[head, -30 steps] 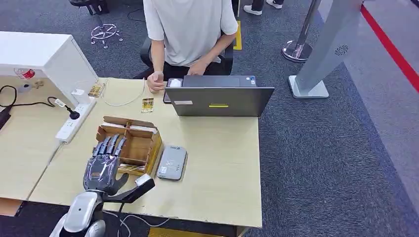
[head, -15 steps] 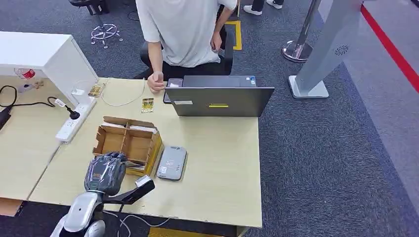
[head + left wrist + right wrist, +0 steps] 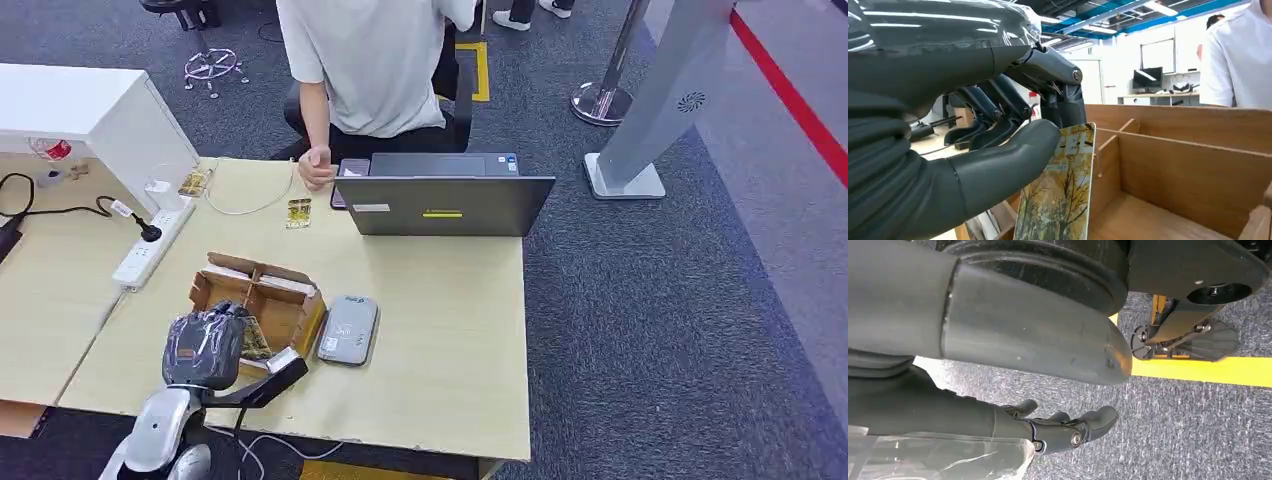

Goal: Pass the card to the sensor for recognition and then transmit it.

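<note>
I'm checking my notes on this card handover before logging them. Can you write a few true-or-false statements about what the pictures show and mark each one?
1. The left hand pinches a card. True.
2. The card lies on the sensor. False: the hand holds it at the box, apart from the sensor.
3. The sensor sits on the table beside the box. True.
4. The laptop is folded shut. False: it stands open before a seated person.
5. The right hand holds a card. False: it holds nothing, hanging above the carpet.

the sensor (image 3: pixel 348 329) lies right of the cardboard box (image 3: pixel 262 297); the laptop (image 3: pixel 443 195) apparently stands behind both.
</note>
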Controlling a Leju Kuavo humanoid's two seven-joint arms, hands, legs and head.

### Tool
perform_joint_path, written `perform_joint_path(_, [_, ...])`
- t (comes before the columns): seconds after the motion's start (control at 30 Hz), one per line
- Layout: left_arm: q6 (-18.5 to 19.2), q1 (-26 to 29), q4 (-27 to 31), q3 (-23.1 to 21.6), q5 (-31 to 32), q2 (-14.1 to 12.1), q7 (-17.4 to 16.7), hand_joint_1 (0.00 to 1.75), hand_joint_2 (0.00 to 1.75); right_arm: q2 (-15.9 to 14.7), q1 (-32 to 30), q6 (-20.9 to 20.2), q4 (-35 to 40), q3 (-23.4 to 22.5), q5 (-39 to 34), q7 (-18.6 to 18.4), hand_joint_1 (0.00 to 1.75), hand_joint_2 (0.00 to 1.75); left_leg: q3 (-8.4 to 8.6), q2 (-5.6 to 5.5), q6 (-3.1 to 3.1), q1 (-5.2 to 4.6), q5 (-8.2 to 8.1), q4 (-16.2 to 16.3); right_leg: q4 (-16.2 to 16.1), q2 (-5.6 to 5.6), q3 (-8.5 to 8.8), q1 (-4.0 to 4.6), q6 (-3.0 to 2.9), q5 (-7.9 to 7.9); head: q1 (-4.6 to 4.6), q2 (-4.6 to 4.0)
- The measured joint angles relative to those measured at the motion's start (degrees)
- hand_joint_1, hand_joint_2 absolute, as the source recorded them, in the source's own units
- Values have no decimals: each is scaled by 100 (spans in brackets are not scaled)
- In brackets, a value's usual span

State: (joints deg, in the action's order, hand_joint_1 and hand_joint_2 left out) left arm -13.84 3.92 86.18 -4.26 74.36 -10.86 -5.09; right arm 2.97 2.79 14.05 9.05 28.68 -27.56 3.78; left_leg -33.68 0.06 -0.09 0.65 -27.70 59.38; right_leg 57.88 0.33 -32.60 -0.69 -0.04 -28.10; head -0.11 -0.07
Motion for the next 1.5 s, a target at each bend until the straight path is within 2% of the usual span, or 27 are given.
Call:
perform_joint_path(0.43, [-564, -46, 568, 17, 48, 90, 330, 175, 175, 0, 5, 17, 0, 13, -15, 55, 0, 0, 2, 0, 0, 0, 0, 1, 0, 0, -2, 0, 0, 0, -2, 0])
perform_joint_path(0.53, [-682, -312, 608, 17, 206, 90, 352, 175, 175, 0, 16, 9, 0, 37, 26, 48, 0, 0, 3, -2, 0, 0, 4, 1, 0, -3, 0, 0, 0, 0, -2, 0])
perform_joint_path(0.6, [-838, -736, 551, 17, 499, 83, 236, 175, 175, 0, 28, -28, 0, 105, 138, 44, 0, 0, -7, -17, 3, 2, 19, 2, 0, -21, -1, 1, 0, 3, 2, 0])
perform_joint_path(0.63, [-997, -1050, 434, 17, 681, 72, 157, 175, 175, 0, 44, -55, 0, 153, 199, 44, 0, 0, -8, -32, 1, 2, 25, 2, 0, -33, 0, 1, -2, 7, 2, 0])
perform_joint_path(0.77, [-1560, -2291, -649, 72, 950, -147, 70, 175, 175, 0, 125, -129, 2, 343, 374, 31, 0, 0, -3, -36, -12, 2, 41, 1, 8, -36, 0, 1, -18, 20, -7, 0])
perform_joint_path(0.93, [-1840, -3465, -2149, 234, 1025, -411, -11, 175, 175, 0, 137, -157, 2, 531, 481, -59, 0, 0, -3, -29, -14, 6, 48, 1, 13, -27, -3, 8, -23, 26, -2, 0])
perform_joint_path(1.1, [-1862, -4013, -3029, 317, 984, -472, -11, 175, 175, 0, 151, -181, 0, 625, 490, -127, 0, 0, -6, -30, -14, 6, 47, 1, 12, -27, -5, 8, -22, 24, -2, 0])
perform_joint_path(1.3, [-1926, -4244, -3562, 321, 942, -470, -4, 175, 175, 0, 151, -192, 0, 680, 481, -146, 0, 0, -8, -30, -14, 5, 45, 1, 9, -27, -6, 8, -20, 22, -2, 0])
perform_joint_path(1.33, [-1921, -4261, -3604, 321, 918, -470, 9, 0, 175, 0, 151, -195, 0, 693, 481, -146, 0, 0, -8, -30, -14, 5, 45, 1, 9, -27, -6, 8, -20, 22, -2, 0])
perform_joint_path(1.5, [-1858, -4297, -3779, 328, 745, -470, 166, 0, 175, 0, 150, -214, 0, 704, 470, -120, 0, 0, -8, -29, -14, 6, 46, 1, 10, -27, -6, 8, -20, 23, -4, 0])
